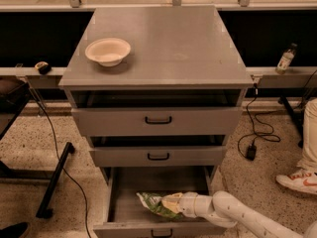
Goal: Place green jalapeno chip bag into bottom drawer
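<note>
The green jalapeno chip bag (pixel 154 204) lies low inside the open bottom drawer (pixel 124 202), near its front middle. My gripper (pixel 172 205) reaches into the drawer from the right at the end of the white arm (pixel 233 213) and sits right against the bag's right end. The bottom drawer is pulled out far; its black handle (pixel 161 232) shows at the frame's lower edge.
A white bowl (pixel 107 51) stands on the cabinet top (pixel 168 43) at the left. The two upper drawers (pixel 158 120) are slightly pulled out. A person's shoe (pixel 298 180), cables and a bottle (pixel 285 59) are at the right. A black stand leg (pixel 54 180) lies left.
</note>
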Action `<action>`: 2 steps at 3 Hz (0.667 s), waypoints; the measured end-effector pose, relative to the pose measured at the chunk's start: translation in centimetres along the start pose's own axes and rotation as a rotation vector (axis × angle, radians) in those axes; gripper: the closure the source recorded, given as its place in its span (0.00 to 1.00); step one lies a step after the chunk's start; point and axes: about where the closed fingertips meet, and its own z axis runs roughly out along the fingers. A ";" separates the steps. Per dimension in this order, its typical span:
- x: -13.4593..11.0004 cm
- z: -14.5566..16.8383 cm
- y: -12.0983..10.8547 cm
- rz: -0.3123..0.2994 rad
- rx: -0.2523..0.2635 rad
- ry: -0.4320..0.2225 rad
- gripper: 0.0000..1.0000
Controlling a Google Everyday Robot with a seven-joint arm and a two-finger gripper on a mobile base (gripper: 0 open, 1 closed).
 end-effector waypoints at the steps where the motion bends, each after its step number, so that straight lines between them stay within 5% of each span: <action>1: -0.5 1.1 -0.5 -0.005 -0.011 -0.016 0.12; 2: -0.5 1.1 -0.5 -0.005 -0.011 -0.016 0.00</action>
